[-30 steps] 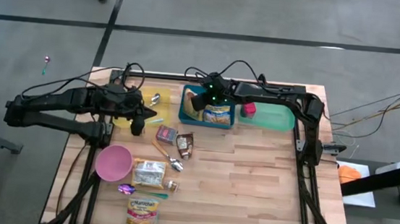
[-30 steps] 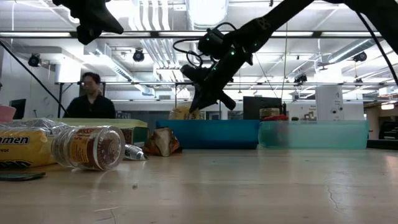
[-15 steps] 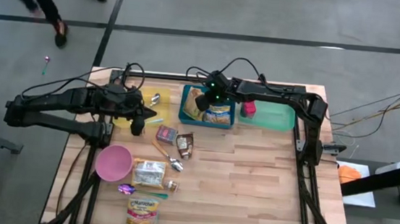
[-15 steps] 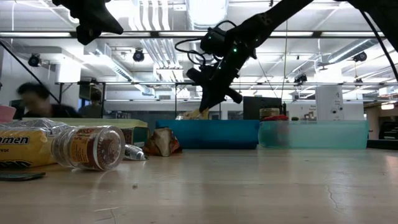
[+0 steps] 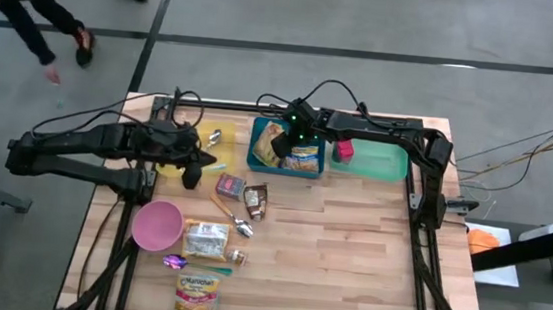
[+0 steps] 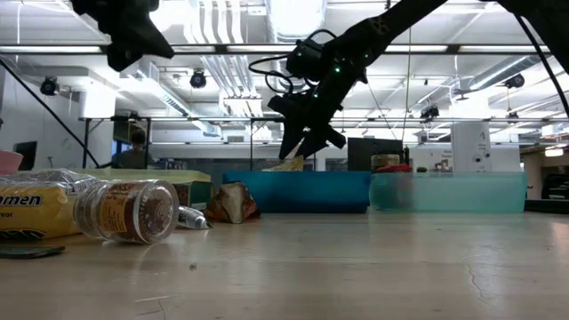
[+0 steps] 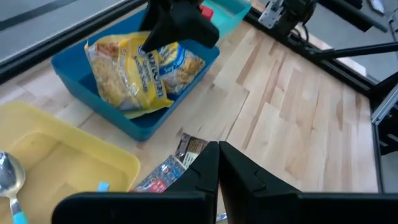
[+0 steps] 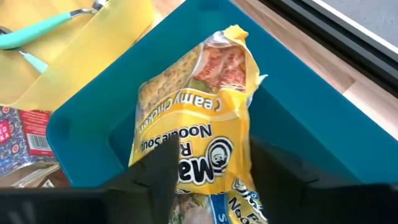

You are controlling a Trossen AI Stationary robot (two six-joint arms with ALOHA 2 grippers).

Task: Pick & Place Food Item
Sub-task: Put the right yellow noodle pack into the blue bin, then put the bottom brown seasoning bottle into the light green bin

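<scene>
Yellow noodle packet (image 8: 193, 149) now released into blue bin (image 8: 298, 124); right claw (image 5: 279, 145) parted just above it. Placement judged done. Left claw (image 7: 217, 163) together, idle.

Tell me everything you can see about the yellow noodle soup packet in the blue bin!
The yellow crinkly plastic noodle soup packet has white and black lettering and a noodle picture. It looks full and puffy, with a wrinkled sealed end. It lies tilted in the blue plastic bin, leaning over another yellow-and-blue packet beneath it. The right hand hangs right over it, its dark fingers apart on either side.
</scene>
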